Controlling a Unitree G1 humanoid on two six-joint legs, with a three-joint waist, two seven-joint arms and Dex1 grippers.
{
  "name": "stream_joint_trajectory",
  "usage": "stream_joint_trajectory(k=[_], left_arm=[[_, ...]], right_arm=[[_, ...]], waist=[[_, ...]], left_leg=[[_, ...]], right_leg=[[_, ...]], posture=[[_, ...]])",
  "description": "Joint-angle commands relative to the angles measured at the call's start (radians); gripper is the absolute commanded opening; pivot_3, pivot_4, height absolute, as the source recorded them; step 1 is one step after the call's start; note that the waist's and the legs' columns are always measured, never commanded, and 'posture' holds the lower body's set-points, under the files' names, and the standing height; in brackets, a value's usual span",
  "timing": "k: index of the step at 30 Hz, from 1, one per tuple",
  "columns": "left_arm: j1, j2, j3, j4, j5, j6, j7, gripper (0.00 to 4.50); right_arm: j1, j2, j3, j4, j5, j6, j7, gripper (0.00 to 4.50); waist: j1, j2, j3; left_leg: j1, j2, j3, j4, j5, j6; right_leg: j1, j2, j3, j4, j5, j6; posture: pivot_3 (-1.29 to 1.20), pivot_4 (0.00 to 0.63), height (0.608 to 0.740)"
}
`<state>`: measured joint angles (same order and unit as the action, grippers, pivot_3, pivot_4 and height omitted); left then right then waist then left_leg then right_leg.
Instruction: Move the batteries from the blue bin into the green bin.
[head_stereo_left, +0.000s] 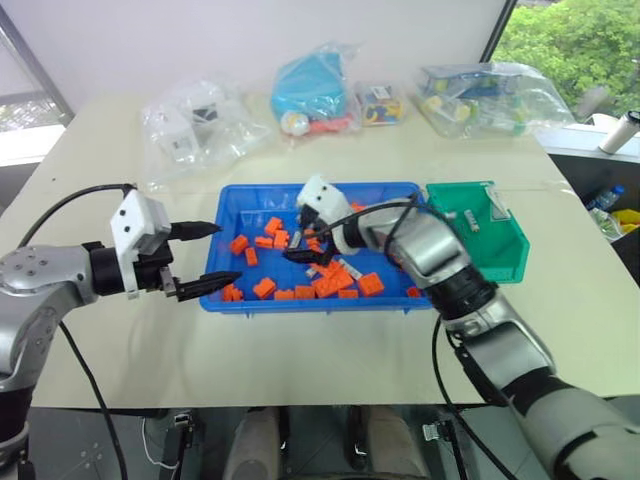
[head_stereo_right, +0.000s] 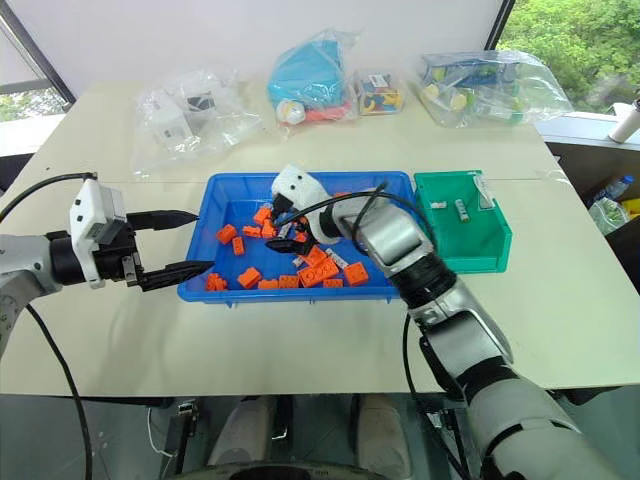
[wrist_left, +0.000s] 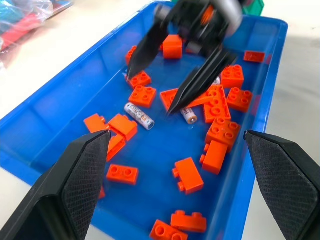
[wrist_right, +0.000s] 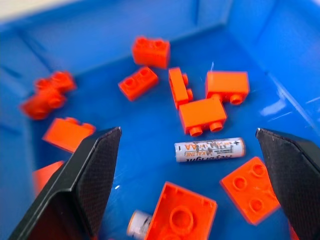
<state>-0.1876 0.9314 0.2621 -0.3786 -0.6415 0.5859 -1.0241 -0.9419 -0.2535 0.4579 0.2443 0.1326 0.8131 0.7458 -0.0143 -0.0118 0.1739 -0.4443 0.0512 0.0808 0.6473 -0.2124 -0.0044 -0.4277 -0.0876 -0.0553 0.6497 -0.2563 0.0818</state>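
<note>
The right gripper (wrist_left: 150, 95) is hanging over the middle of the blue bin (head_stereo_left: 218, 222), its two black fingers spread wide and holding nothing, tips slanting well over to the left above the orange bricks (head_stereo_left: 264, 287). Right below it a battery (wrist_right: 209, 149) is lying flat on the blue floor, label up, with open floor along both long sides — a brick sits just past one end and another near its flank, but neither is touching it. A second battery (wrist_left: 188, 114) is peeking out from under the edge of a brick, close to one fingertip, and is only half exposed.

The left gripper (head_stereo_left: 200, 258) is waiting at the bin's left edge, fingers also apart and empty, one tip over the rim. The green bin (head_stereo_right: 497, 245) is standing just beside the blue one on its right side; two small pale cylinders inside it look like batteries already delivered, though they are too small to be sure.

As for handling, the battery is likely behaving as a small, rigid, fairly dense metal cylinder with a smooth wrapped skin — it will not deform, but it may roll or squirt out of a careless pinch. The best hold is probably across its round body at mid-length, fingers straddling the long axis, so the pads are closing on the curved sides rather than on the ends. The free-lying one looks the easier pick; the half-buried one would need the brick nudged aside first.
</note>
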Motion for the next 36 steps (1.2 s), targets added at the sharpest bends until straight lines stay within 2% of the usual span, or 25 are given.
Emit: stream_joint_trajectory(k=[1, 12, 15, 17, 18, 24, 29, 33, 36], left_arm=[[-0.015, 0.009, 0.033, -0.033, -0.015, 0.002, 0.015, 4.5], [-0.01, 0.004, 0.045, -0.046, -0.021, 0.002, 0.036, 4.5], [-0.01, 0.0, 0.045, -0.044, -0.019, -0.001, 0.042, 4.5], [-0.016, 0.0, 0.041, -0.037, -0.018, -0.004, 0.042, 4.5], [-0.021, -0.001, 0.039, -0.035, -0.017, -0.004, 0.042, 4.5], [-0.048, -0.008, 0.014, -0.015, -0.013, -0.01, 0.037, 4.5], [-0.082, -0.03, -0.026, 0.01, 0.0, -0.022, 0.023, 4.5], [-0.116, -0.052, -0.061, 0.032, 0.008, -0.03, 0.021, 4.5], [-0.129, -0.061, -0.077, 0.041, 0.01, -0.033, 0.013, 4.5]], right_arm=[[-0.056, 0.033, 0.021, 0.092, -0.06, -0.079, -0.009, 4.43], [-0.114, 0.094, 0.042, 0.345, -0.176, -0.227, 0.042, 4.43], [-0.098, 0.095, 0.042, 0.337, -0.179, -0.23, 0.077, 3.59], [-0.087, 0.097, 0.045, 0.321, -0.183, -0.227, 0.091, 2.57], [-0.084, 0.1, 0.042, 0.316, -0.184, -0.222, 0.092, 2.25], [-0.1, 0.108, -0.034, 0.271, -0.154, -0.186, 0.069, 2.25], [-0.117, 0.01, -0.192, 0.063, -0.089, -0.054, 0.051, 2.25], [-0.071, -0.21, -0.355, -0.124, -0.042, 0.121, 0.062, 2.25], [0.011, -0.384, -0.415, -0.201, -0.039, 0.169, 0.071, 2.25]], waist=[[-0.001, 0.0, 0.0], [-0.003, 0.0, 0.0], [-0.003, 0.0, 0.0], [-0.003, 0.0, 0.0], [-0.003, 0.0, 0.0], [-0.003, 0.0, 0.0], [0.003, 0.0, 0.0], [0.011, 0.0, 0.0], [0.019, 0.0, 0.0]], left_leg=[[0.0, 0.0, 0.0, 0.0, 0.0, 0.0], [0.0, 0.0, 0.0, -0.001, 0.0, 0.0], [0.001, 0.0, 0.0, -0.001, 0.0, 0.0], [0.001, 0.0, 0.0, -0.001, 0.0, 0.0], [0.001, 0.0, 0.0, -0.001, 0.0, 0.0], [0.001, 0.0, 0.0, -0.001, 0.0, 0.0], [0.0, 0.0, 0.0, 0.0, 0.0, 0.0], [-0.001, 0.0, 0.0, 0.0, 0.0, 0.0], [0.0, -0.001, 0.0, -0.001, 0.0, 0.0]], right_leg=[[0.0, 0.0, 0.0, 0.0, 0.0, 0.0], [0.0, 0.0, 0.0, 0.0, 0.0, 0.0], [0.0, 0.0, 0.0, 0.0, 0.0, 0.0], [0.0, 0.0, 0.0, 0.0, 0.0, 0.0], [0.0, 0.0, 0.0, 0.0, 0.0, 0.0], [0.0, 0.0, 0.0, 0.0, 0.0, 0.0], [0.0, 0.0, 0.0, 0.0, 0.0, 0.0], [0.0, -0.001, 0.0, -0.001, 0.0, 0.0], [0.001, -0.001, 0.0, -0.002, 0.0, 0.0]], posture=[[0.0, 0.15, 0.736], [0.0, 0.15, 0.736], [0.0, 0.15, 0.736], [0.0, 0.15, 0.736], [0.0, 0.15, 0.736], [0.0, 0.15, 0.736], [0.0, 0.15, 0.736], [0.0, 0.15, 0.736], [0.0, 0.15, 0.736]])
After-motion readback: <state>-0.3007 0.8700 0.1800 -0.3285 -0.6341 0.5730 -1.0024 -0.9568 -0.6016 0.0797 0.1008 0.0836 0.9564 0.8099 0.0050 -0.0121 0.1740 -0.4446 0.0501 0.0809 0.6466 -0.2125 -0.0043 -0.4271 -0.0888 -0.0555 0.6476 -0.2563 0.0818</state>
